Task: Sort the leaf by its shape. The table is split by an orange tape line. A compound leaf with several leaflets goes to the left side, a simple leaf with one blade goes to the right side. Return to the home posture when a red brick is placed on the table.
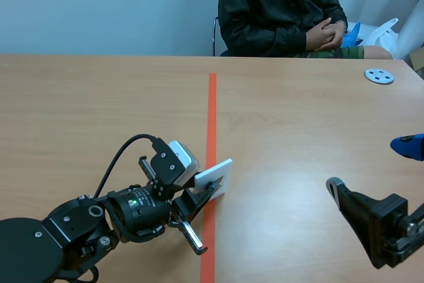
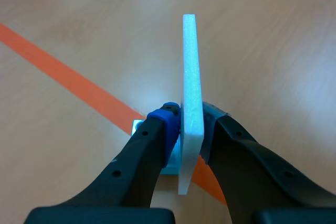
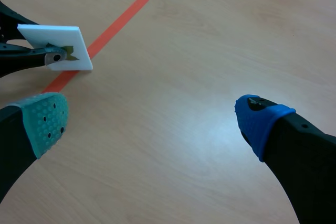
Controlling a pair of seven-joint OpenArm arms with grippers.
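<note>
Scene view: the left hand [image 1: 207, 190] pinches a thin white square card [image 1: 217, 173], with the orange tape line [image 1: 212, 117] on the wooden bench [image 1: 298, 137] beneath it. Left wrist view: the card stands edge-on between its fingers. Right wrist view: the right hand [image 3: 157, 124] is spread, and the card lies well ahead.

a light wooden table [image 1: 79, 117] runs back to a plain, pale blue-grey wall [image 1: 99, 4]. an orange tape line [image 1: 212, 117] splits the tabletop, and a soft glare lies on the wood. past the far edge a person [image 1: 278, 4] sits on a metal-framed chair [image 1: 215, 34], with a white plastic bag [image 1: 384, 31] beside.
</note>
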